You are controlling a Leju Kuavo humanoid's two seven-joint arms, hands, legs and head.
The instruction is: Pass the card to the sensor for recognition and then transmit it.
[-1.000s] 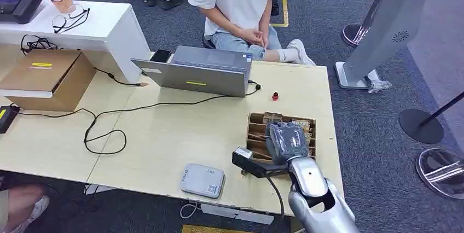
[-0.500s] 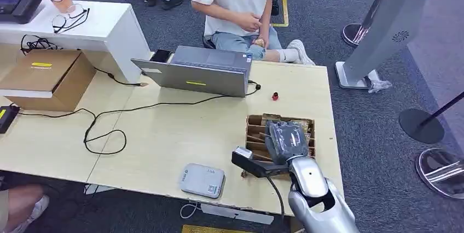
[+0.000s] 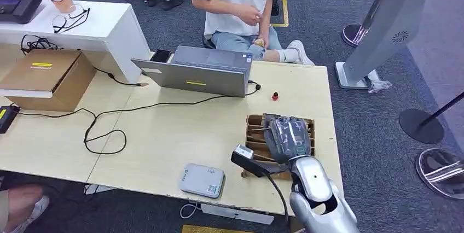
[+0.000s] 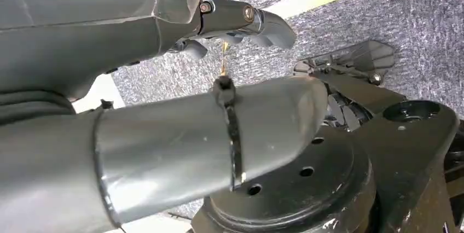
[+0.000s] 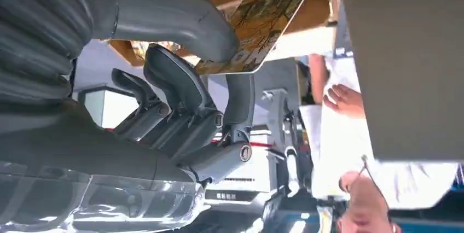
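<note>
One card is pinched between the thumb and fingers of the right hand, just above the cardboard holder from which it comes, so the pick-up step looks all but done. Next, I judge, the card must be lifted free and carried across the table to the grey sensor near its front edge. The holder's slots hold more cards standing on edge, while the left hand hangs over the floor, fingers apart and holding nothing.
</note>
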